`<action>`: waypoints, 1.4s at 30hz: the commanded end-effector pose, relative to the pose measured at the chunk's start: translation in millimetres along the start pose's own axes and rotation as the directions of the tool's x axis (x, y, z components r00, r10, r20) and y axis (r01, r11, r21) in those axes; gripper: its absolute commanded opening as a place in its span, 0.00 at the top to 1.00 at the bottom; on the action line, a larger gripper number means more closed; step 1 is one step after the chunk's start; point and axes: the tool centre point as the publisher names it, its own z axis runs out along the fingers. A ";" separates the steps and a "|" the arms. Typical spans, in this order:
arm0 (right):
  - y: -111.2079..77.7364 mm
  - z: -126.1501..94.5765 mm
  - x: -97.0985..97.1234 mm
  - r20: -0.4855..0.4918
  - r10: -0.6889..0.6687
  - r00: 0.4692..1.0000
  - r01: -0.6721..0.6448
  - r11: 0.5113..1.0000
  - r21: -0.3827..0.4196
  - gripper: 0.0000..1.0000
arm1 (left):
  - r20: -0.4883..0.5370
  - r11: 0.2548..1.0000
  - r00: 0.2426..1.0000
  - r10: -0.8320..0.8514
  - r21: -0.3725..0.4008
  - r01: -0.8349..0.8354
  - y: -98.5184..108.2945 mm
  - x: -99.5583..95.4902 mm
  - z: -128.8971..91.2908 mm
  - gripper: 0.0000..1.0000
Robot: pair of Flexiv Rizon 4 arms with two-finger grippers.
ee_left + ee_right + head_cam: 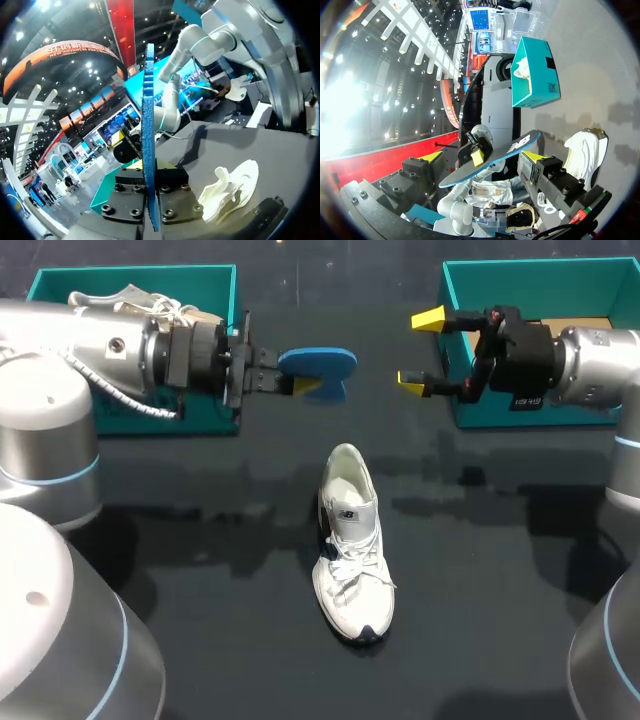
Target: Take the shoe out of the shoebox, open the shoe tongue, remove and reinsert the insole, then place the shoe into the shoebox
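Our left gripper (296, 383), upper centre, clamps the blue insole (322, 364); our right gripper (420, 350) gapes wide, upper right. Shoe (352, 540) lies mid-frame below the insole, long axis top-to-bottom, opening uppermost; left nearer.

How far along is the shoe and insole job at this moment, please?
Done: the white sneaker lies on the black table, outside the teal shoeboxes, and its blue foam insole is out. In hand: the left gripper is shut on the insole above the table, the right gripper open beside it. Left: reinserting the insole, then boxing the sneaker.
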 end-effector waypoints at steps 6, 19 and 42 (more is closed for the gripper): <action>-0.5 0.4 -1.0 0.000 0.000 1.000 0.000 1.000 0.000 0.00 | -0.109 0.931 0.926 -0.362 0.005 0.365 1.9 -5.8 0.7 1.00; -0.5 0.4 -1.0 0.000 0.000 1.000 0.000 1.000 0.000 0.00 | -0.124 0.783 0.776 -0.618 -0.012 0.622 1.3 -14.9 -2.4 1.00; -0.5 0.4 -1.0 0.000 0.000 1.000 0.000 1.000 0.000 0.00 | -0.113 0.469 0.460 -0.881 -0.075 0.880 -4.0 -20.7 7.1 1.00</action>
